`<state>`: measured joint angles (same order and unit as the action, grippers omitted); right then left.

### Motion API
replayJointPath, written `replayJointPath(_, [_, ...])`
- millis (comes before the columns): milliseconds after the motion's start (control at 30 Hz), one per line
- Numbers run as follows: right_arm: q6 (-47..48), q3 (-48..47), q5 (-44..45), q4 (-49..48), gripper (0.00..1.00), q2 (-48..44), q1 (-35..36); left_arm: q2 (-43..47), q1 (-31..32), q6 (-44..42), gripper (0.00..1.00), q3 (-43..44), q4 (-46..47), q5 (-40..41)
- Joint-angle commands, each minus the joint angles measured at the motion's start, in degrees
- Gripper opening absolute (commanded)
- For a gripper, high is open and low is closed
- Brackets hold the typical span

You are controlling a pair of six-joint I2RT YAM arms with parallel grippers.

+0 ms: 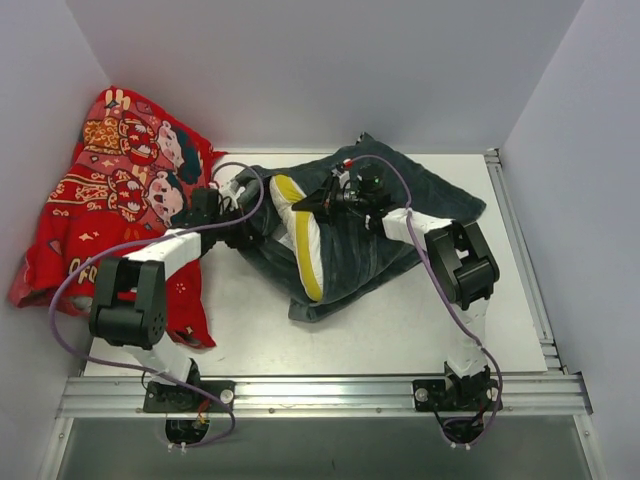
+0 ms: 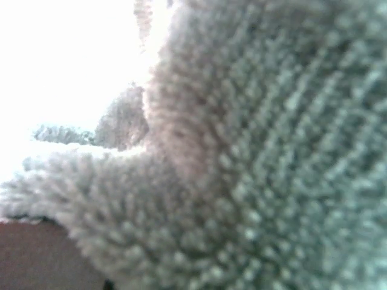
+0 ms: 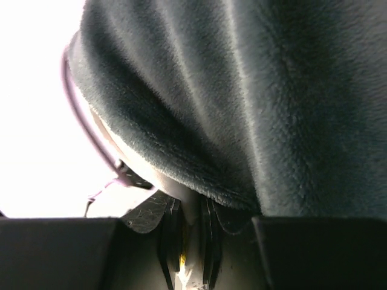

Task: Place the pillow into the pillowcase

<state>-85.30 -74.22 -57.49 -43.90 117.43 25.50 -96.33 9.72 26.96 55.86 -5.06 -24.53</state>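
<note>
The dark grey-blue plush pillowcase [image 1: 370,250] lies crumpled in the middle of the table. The white pillow [image 1: 303,245], with its yellow band, sticks out of the pillowcase's left side. My left gripper [image 1: 243,222] sits at the pillowcase's left edge. In the left wrist view plush pillowcase fabric [image 2: 272,151] fills the frame and hides the fingers. My right gripper [image 1: 312,203] is at the pillow's far end. In its wrist view the right gripper [image 3: 190,211] is shut on a thin white and yellow bit of the pillow [image 3: 186,278], and the pillowcase [image 3: 272,109] drapes over it.
A red cloth with cartoon figures [image 1: 110,190] lies heaped at the left against the wall, partly under my left arm. White walls close in the back and both sides. Metal rails run along the front edge [image 1: 320,390] and the right edge [image 1: 520,250].
</note>
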Motion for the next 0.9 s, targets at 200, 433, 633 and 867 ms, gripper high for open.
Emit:
replayJointPath(200, [16.5, 0.7, 2.2, 14.1, 0.00, 5.3, -1.4, 7.4, -7.9, -5.1, 0.00, -6.2, -1.2, -12.5])
replayJointPath(433, [15.8, 1.2, 1.2, 13.9, 0.00, 11.2, 0.6, -0.2, -5.2, -9.5, 0.00, -1.7, -2.1, -10.3])
replayJointPath(633, [10.2, 1.5, 0.3, 7.2, 0.00, 13.5, 1.4, -1.6, -1.3, -12.8, 0.00, -0.3, 0.3, -8.3])
replayJointPath(867, [7.5, 2.9, 0.5, 4.7, 0.00, 14.5, 1.9, 2.3, 2.0, -15.9, 0.42, -0.5, 1.6, -5.3])
